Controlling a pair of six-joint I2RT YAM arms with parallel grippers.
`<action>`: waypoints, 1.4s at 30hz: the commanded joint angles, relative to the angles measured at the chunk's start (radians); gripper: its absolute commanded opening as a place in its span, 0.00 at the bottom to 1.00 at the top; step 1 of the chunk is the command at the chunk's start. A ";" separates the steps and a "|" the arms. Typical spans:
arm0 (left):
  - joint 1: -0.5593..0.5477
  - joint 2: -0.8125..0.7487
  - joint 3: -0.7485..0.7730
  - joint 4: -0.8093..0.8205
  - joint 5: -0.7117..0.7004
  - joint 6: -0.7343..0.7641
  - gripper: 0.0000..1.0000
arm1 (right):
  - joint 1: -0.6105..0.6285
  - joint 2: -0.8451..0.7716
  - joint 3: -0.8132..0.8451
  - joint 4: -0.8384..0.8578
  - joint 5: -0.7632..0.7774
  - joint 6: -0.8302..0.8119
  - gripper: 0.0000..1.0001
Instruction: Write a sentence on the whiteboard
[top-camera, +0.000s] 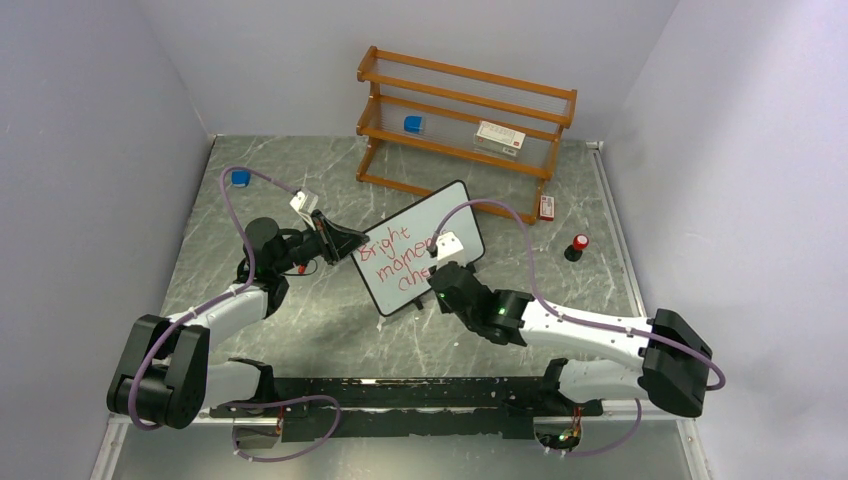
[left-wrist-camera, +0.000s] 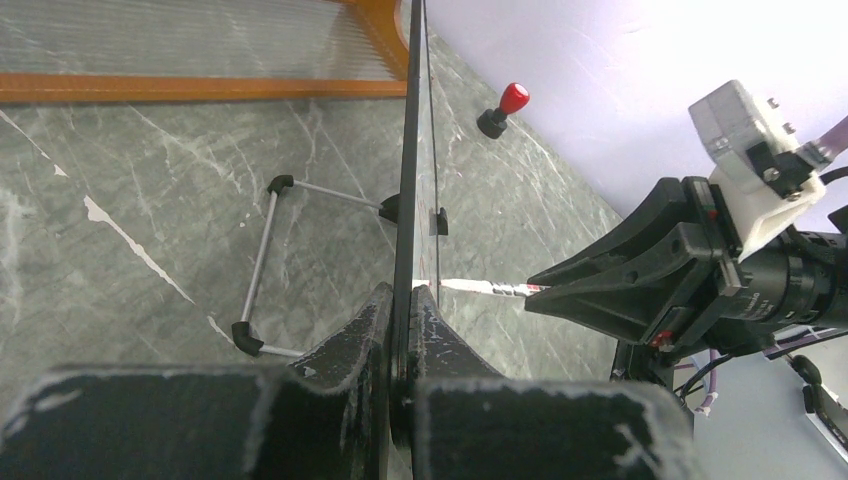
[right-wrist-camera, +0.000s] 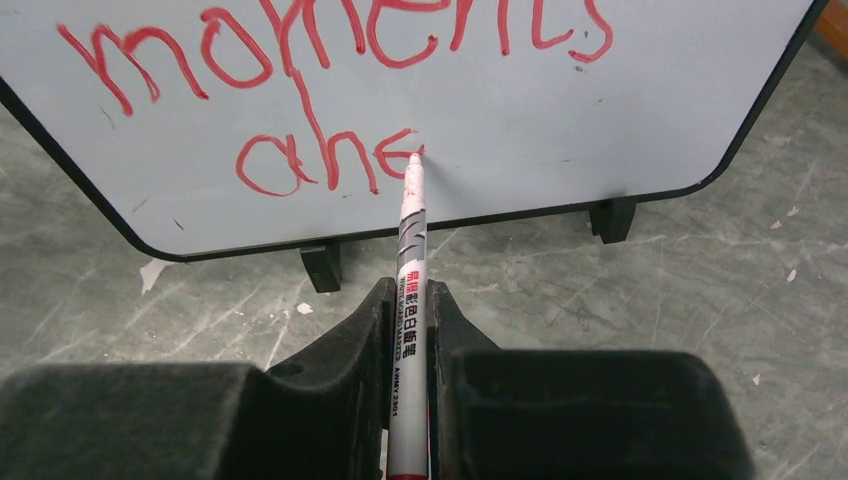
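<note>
While the left gripper pinches the edge of the whiteboard, standing on the table, the right gripper clamps a red marker, tip on the board; two lines are written, the third seems unfinished.

You have soft, even light from above: the whiteboard casts only a faint shadow on the table just beside it. In the left wrist view, the wall beyond the whiteboard washes out towards white. The red writing reads sharp, while the fingers nearest your lens look slightly soft.
</note>
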 joint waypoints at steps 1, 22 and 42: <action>-0.006 0.006 0.014 -0.055 -0.006 0.038 0.05 | -0.006 -0.042 -0.014 0.046 -0.001 -0.001 0.00; -0.006 0.003 0.014 -0.059 -0.006 0.040 0.05 | -0.042 0.016 -0.009 0.077 -0.009 -0.003 0.00; -0.006 -0.005 0.014 -0.070 -0.011 0.042 0.05 | -0.043 -0.008 -0.045 0.038 -0.032 0.027 0.00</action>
